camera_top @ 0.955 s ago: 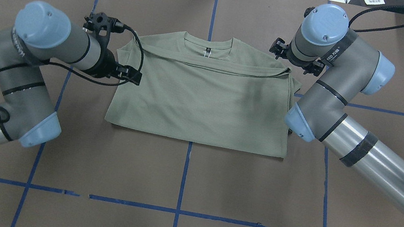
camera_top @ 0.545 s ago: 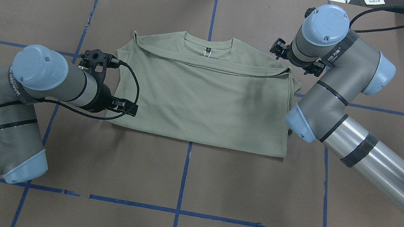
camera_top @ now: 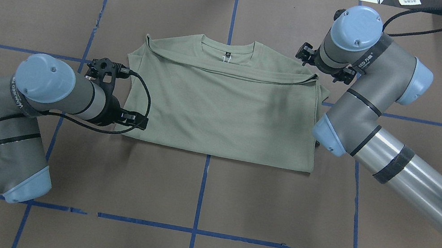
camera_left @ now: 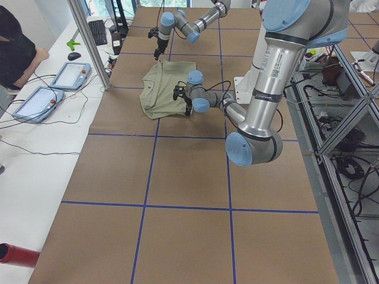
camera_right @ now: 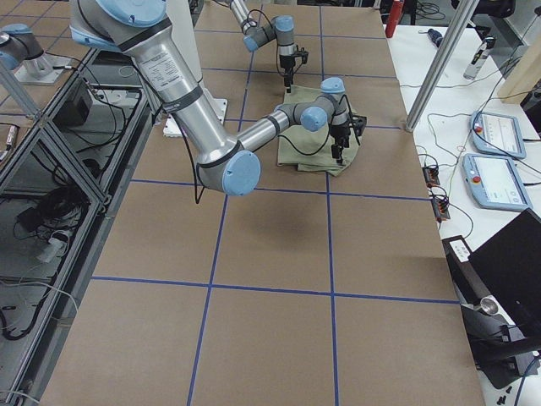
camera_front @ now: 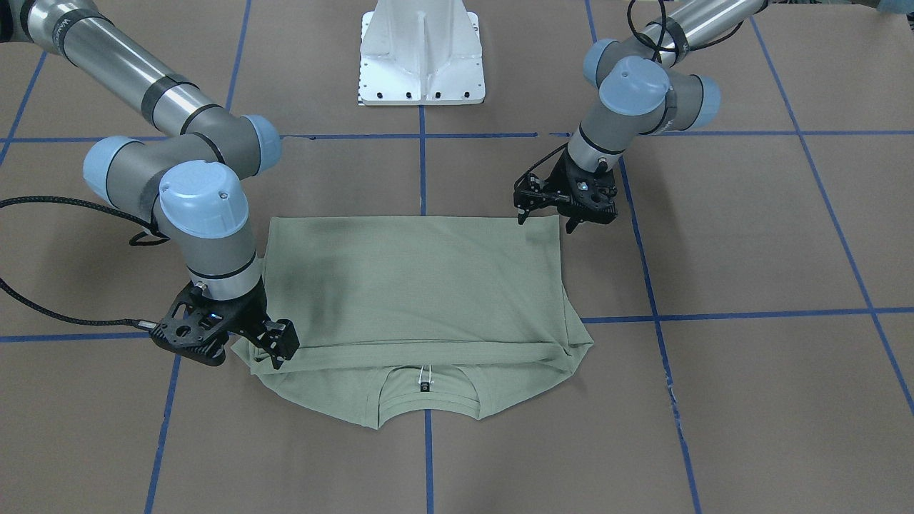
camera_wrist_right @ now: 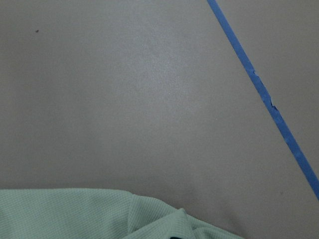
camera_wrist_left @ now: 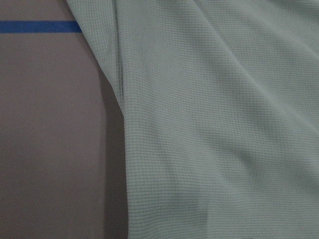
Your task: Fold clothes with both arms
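Fingers (camera_front: 520, 214) of the left gripper (camera_front: 545, 220) stand apart, pointing down. They straddle the shirt's (camera_top: 224, 106) corner nearest the robot on its left side. Contact with the cloth cannot be judged. The left wrist view is mostly knit fabric. One shirt edge runs down the frame, with brown table and a strip of blue tape beside it.

The right gripper (camera_front: 275, 348) also points down. It sits at the far right shoulder corner of the shirt, where the upper folded edge ends. Its fingertips are parted, not closed or pinching cloth. The right wrist view shows bare table, one slanting tape line and a shirt edge along the bottom.

The shirt is pale sage green and lies flat mid-table as a rough rectangle. It sits across the centre tape line (camera_top: 201, 193). The round neck and black neck tag (camera_front: 425, 387) are on the side away from the robot. The lower half is doubled up over the chest, and its edge crosses just below the collar.

The left arm (camera_top: 45, 77) bends in from the near left, and the right arm (camera_top: 419, 186) reaches across from the near right. The table (camera_top: 279, 207) is covered in brown paper with a blue tape grid. A white pedestal base (camera_front: 423, 50) stands at the robot's side. In the left side view an operator (camera_left: 15, 53) sits at a bench with tablets (camera_left: 68, 74).
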`<act>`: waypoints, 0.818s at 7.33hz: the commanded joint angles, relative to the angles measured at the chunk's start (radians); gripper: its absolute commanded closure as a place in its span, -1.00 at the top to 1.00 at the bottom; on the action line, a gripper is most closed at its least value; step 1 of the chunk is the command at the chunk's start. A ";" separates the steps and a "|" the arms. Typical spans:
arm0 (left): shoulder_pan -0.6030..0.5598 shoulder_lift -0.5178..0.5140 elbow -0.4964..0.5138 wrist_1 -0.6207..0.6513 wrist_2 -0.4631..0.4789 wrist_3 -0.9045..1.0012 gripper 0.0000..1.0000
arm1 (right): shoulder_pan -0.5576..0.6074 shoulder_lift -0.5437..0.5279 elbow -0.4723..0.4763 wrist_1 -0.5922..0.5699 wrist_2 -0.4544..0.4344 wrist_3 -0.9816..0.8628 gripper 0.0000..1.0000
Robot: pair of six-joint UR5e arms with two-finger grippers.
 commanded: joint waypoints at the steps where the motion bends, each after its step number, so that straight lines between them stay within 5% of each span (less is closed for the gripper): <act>1: 0.004 0.001 0.000 0.002 0.000 0.000 -0.99 | 0.000 -0.001 0.001 0.002 0.000 0.000 1.00; 6: -0.080 0.030 -0.001 0.007 -0.005 0.155 -1.00 | 0.000 -0.001 0.003 0.002 0.000 0.000 1.00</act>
